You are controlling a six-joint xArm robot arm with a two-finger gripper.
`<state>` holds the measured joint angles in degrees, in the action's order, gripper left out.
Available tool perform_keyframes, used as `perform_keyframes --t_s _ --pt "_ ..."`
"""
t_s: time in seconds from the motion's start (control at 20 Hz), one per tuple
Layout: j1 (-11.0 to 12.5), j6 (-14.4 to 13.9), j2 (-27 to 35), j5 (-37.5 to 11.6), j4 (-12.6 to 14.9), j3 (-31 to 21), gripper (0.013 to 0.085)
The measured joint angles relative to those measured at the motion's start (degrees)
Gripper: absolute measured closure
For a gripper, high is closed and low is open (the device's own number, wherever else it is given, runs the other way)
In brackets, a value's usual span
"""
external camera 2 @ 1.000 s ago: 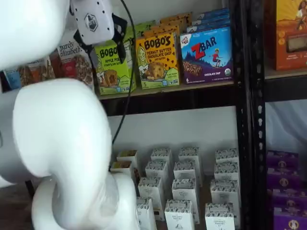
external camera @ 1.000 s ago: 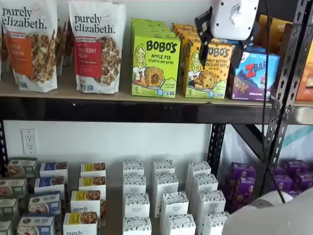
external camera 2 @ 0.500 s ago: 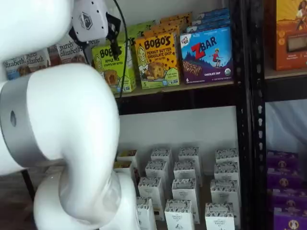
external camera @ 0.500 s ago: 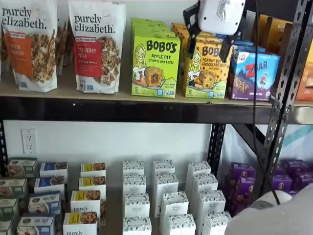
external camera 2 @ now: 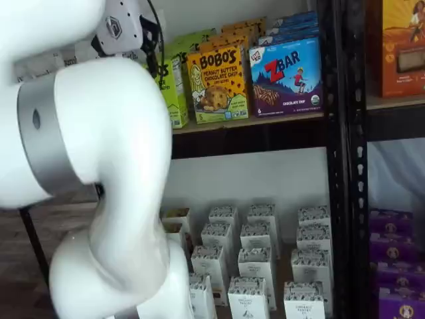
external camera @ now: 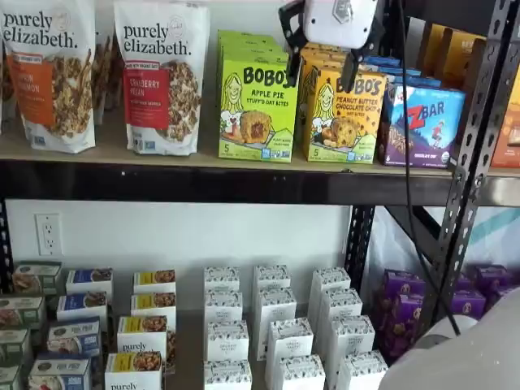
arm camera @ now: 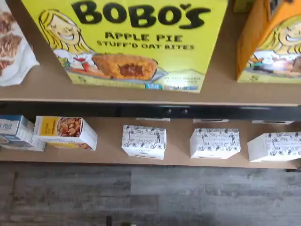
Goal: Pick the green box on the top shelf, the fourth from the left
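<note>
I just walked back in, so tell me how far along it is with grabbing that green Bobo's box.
Done: the gripper is up at the top shelf, in front of the row of boxes. In hand: lining up, its open fingers in front of the green box. Left: centring on the green box, closing and pulling it out; it sits ungrasped.

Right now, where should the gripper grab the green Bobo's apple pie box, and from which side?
Probably from the front, fingers astride the green box on its two narrow side walls, near the top. It stands upright on the top shelf with its face forward, a gap beside the granola bag and a narrower one beside the yellow-orange Bobo's box. The gripper looks open.
</note>
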<state>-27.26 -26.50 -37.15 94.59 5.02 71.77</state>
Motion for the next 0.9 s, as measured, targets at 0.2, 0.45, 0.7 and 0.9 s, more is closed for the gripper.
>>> perform_keyframes --t_s 0.2,0.45,0.7,0.9 --pt "-0.99 -0.92 3.3 -1.08 2.19 2.29 0.013" --pt "-2.13 -2.15 6.44 -3.87 6.3 4.4 0.013" --pt "-1.78 -1.95 9.78 -5.34 6.78 7.54 0.013" --pt "-1.03 -1.18 12.47 -5.46 5.49 10.43 0.013"
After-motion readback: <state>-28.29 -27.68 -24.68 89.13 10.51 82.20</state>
